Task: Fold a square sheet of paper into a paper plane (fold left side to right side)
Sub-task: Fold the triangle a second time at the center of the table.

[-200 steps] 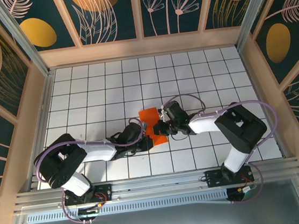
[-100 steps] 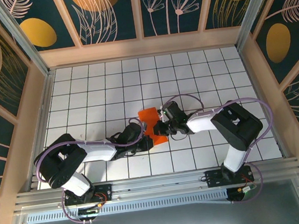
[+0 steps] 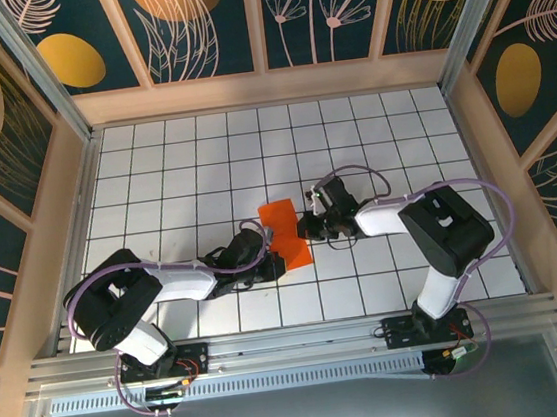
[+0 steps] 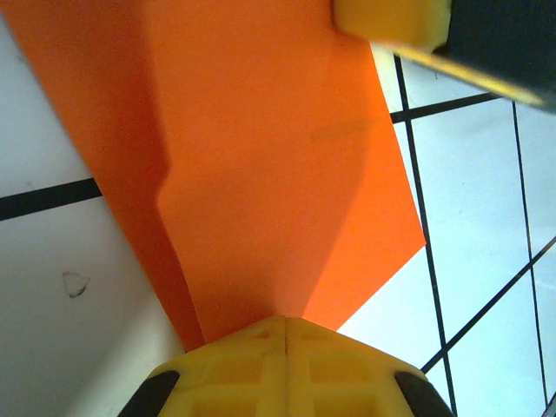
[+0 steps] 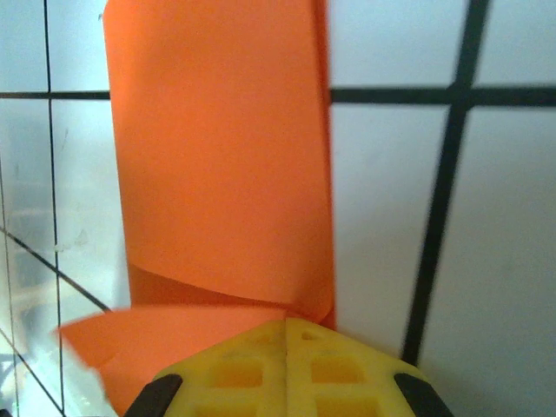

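Note:
The square sheet of paper (image 3: 283, 230) is folded into a narrow bright orange strip lying slantwise on the grid floor between the arms. My left gripper (image 3: 275, 262) is shut, its tip resting on the strip's near end; in the left wrist view the paper (image 4: 261, 156) fans out from the closed jaws (image 4: 287, 320). My right gripper (image 3: 308, 228) is shut at the strip's right edge. In the right wrist view the paper (image 5: 217, 156) curls over in a loose fold just ahead of the closed tip (image 5: 287, 321), which touches the folded edge.
White tiled floor (image 3: 402, 144) with black grid lines stretches around the paper. Wooden walls (image 3: 265, 87) box in the floor at the back and sides. A yellow fingertip of the right gripper (image 4: 391, 22) sits close above the paper in the left wrist view.
The right gripper has slid right, off the paper's middle to its right edge. The paper now lies as one narrow folded strip. The left gripper has stayed put.

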Tool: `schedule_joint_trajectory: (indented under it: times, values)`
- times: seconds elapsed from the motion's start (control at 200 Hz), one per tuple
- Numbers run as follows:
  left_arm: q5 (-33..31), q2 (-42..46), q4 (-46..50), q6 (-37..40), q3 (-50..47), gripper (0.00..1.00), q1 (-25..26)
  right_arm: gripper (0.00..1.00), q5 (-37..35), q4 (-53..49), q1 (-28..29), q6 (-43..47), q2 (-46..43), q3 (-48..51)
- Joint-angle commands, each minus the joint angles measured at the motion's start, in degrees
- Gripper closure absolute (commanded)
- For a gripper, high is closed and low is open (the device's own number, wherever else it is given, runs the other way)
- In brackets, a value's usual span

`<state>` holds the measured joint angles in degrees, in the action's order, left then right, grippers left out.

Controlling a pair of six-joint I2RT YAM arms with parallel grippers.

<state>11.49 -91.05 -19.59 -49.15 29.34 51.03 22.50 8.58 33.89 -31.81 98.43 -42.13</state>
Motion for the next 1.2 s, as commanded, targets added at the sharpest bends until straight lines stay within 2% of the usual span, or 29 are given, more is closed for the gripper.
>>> schedule_joint_trajectory:
  times: [0.0, 0.145, 0.355, 0.591, 0.721, 0.956, 1.191]
  values:
    - [-1.11, -1.70, 3.40, 0.98, -1.66, 0.99, 0.26, 1.00, -1.91, -2.67, -2.19, 2.46, 1.25, -1.84]
    - [-1.36, -1.77, 3.19, 0.89, -1.54, 0.99, 0.25, 1.00, -1.70, -4.50, -4.22, 4.12, 1.37, -3.63]
    - [-1.29, -1.37, 3.01, 0.94, -1.14, 0.99, 0.27, 1.00, -1.76, -6.25, -4.18, 3.97, -4.18, -2.78]
    - [-1.11, -1.87, 2.85, 0.89, -0.78, 0.99, 0.27, 1.00, -1.28, -5.00, -2.86, 1.76, -10.41, 1.87]
    - [-1.28, -1.77, 2.92, 0.80, -0.80, 0.99, 0.24, 1.00, -0.36, -3.44, -0.30, 0.21, -12.08, 3.70]
    - [-1.20, -1.86, 3.03, 0.84, -0.78, 0.99, 0.28, 1.00, 0.64, -2.99, 1.79, -0.65, -11.60, 3.13]
    - [-1.17, -1.86, 3.08, 0.84, -0.45, 0.99, 0.36, 1.00, 2.11, 0.53, 4.55, -2.85, -6.90, 0.00]
